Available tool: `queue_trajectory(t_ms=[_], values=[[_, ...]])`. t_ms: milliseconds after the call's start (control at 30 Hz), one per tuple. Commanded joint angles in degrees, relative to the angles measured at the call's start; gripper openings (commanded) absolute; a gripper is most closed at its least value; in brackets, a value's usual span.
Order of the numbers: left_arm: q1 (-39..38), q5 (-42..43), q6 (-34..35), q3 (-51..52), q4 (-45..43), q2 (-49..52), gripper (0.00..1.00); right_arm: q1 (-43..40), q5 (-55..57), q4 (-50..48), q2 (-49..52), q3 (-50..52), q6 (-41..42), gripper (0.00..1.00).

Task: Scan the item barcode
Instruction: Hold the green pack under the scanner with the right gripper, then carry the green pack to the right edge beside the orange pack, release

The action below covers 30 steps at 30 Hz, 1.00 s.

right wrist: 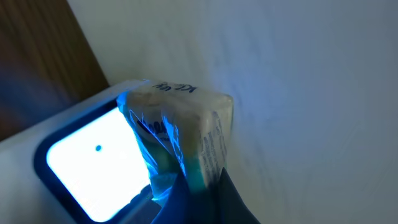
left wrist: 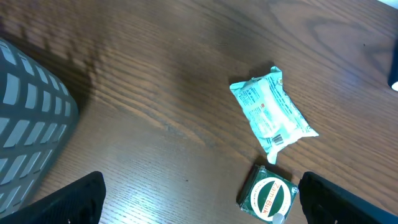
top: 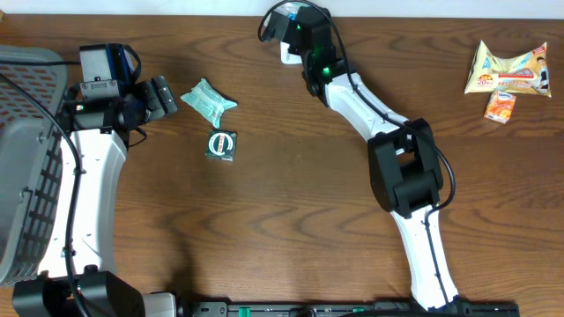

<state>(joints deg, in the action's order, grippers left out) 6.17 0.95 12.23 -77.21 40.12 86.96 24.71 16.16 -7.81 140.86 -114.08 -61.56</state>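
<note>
Grey slatted plastic basket (top: 26, 150) at far left edge. Left gripper (top: 163, 95) beside it, jaws spread wide, nothing in them. Just right of it, apart: pale green crinkled foil packet (left wrist: 272, 112), then dark green square sachet with round white label (left wrist: 267, 199) just below the packet. Top centre: right gripper (right wrist: 194, 186) clamped on small clear-wrapped white block (right wrist: 186, 121), held against white scanner with glowing blue window (right wrist: 87, 162). Far right: yellow-and-white snack bag (top: 511, 69), small orange packet (top: 499, 106) touching it. Brown wood-grain table (top: 291, 202); white wall (right wrist: 298, 93) behind.
</note>
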Motion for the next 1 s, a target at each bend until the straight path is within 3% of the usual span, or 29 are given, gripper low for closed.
queue_trajectory(t_ms=[0, 333, 633, 967], values=[[0.2, -0.4, 0.5, 0.3, 0.2, 0.3, 0.98, 0.1, 1.1, 2.8, -1.0, -0.5, -2.3, 0.01], [0.2, -0.4, 0.5, 0.3, 0.2, 0.3, 0.98, 0.1, 2.5, 5.4, -2.7, -0.5, 8.3, 0.01], [0.2, -0.4, 0.5, 0.3, 0.2, 0.3, 0.98, -4.9, 12.0, 8.3, -10.1, -0.5, 21.4, 0.01], [0.2, -0.4, 0.5, 0.3, 0.2, 0.3, 0.98, -22.4, 15.4, 36.7, -13.1, -0.5, 45.8, 0.01]])
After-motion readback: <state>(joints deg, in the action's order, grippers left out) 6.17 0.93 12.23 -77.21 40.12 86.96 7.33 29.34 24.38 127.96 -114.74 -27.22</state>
